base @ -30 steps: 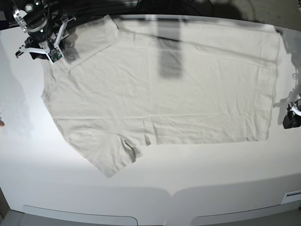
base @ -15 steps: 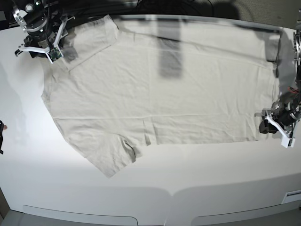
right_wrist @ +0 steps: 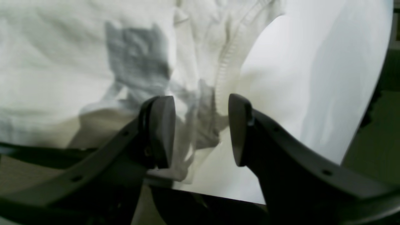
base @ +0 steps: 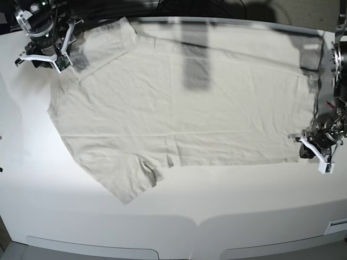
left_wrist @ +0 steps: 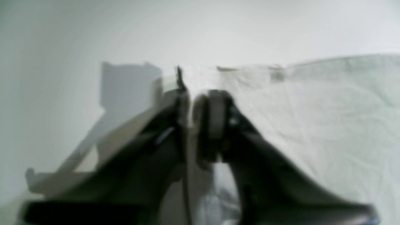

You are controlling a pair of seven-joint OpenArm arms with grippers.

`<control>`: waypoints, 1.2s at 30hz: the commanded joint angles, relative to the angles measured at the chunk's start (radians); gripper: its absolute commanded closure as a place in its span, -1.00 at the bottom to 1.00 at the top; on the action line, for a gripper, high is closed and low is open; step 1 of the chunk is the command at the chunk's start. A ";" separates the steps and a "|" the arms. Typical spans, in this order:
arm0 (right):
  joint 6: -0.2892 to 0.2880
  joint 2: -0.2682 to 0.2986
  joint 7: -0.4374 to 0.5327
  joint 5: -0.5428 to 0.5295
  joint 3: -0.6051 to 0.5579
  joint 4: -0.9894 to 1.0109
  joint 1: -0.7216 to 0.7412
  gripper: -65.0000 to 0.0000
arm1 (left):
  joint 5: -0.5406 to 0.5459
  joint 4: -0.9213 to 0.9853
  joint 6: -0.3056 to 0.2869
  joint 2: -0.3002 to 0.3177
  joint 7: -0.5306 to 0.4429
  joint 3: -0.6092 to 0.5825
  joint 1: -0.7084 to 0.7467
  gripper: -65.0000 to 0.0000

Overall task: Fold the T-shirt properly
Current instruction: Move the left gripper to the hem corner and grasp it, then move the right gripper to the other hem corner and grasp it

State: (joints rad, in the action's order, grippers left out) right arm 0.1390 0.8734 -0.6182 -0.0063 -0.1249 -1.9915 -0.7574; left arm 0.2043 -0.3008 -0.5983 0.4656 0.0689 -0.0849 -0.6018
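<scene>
T-shirt (base: 184,103) lies flat across worktop (base: 173,216), hem toward right edge. Our left gripper (base: 312,149) at hem corner, jaws nearly shut, fabric pinch unclear. Right gripper (right_wrist: 200,131) jaws open over collar. Judgement: confirm both layers pinched before we lift.

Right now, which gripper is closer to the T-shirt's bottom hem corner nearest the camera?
Left. The left gripper sits right at that corner of the T-shirt, jaws nearly together. The right gripper is open at the far opposite end, by the upper sleeve.
</scene>
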 commanded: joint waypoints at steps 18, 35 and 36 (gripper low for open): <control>-0.014 0.016 0.187 -0.568 0.008 0.185 0.520 0.13 | 0.167 -0.006 -0.001 0.011 0.066 0.003 -0.009 1.00; -0.398 0.012 0.060 -0.887 -0.246 0.859 1.168 0.19 | 0.164 -0.007 -0.001 -0.048 -0.028 0.003 0.087 1.00; -0.399 0.005 0.065 -0.878 -0.299 0.902 1.213 0.17 | 0.164 -0.007 -0.001 -0.052 -0.029 0.003 0.086 1.00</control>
State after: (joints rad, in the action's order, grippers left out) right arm -0.2527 0.8566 -0.5785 -0.8848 -0.4438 -1.0706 0.4252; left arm 0.4015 -0.3099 -0.5995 0.4171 -0.0349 -0.0784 -0.5156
